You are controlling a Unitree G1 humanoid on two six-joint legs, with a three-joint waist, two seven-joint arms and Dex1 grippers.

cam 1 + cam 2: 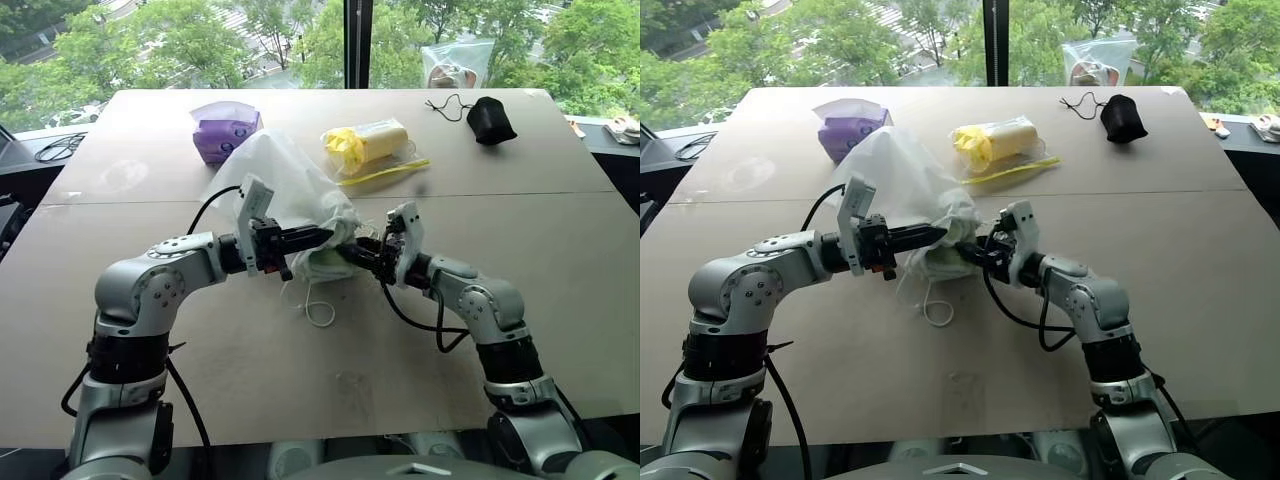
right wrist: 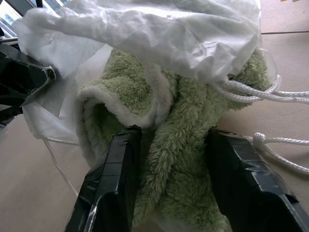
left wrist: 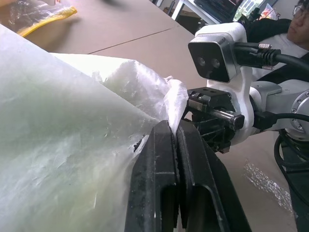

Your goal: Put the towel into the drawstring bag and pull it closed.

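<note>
Mid-table, the left gripper (image 3: 176, 140) pinches the drawstring bag (image 1: 275, 175) at its mouth rim. The right gripper (image 2: 174, 159) clasps the pale green towel (image 2: 178, 121), half inside that mouth, cords (image 2: 270, 92) trailing.

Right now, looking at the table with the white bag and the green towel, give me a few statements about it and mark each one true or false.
1. The left gripper is shut on the thin white translucent drawstring bag. True.
2. The small pale green fluffy towel lies fully inside the bag. False: part of it sticks out of the mouth, between the right gripper's fingers.
3. The small black pouch sits at the far right of the table. True.
4. The purple tissue pack lies in front of the robot's right arm. False: it lies far left, behind the bag.
</note>
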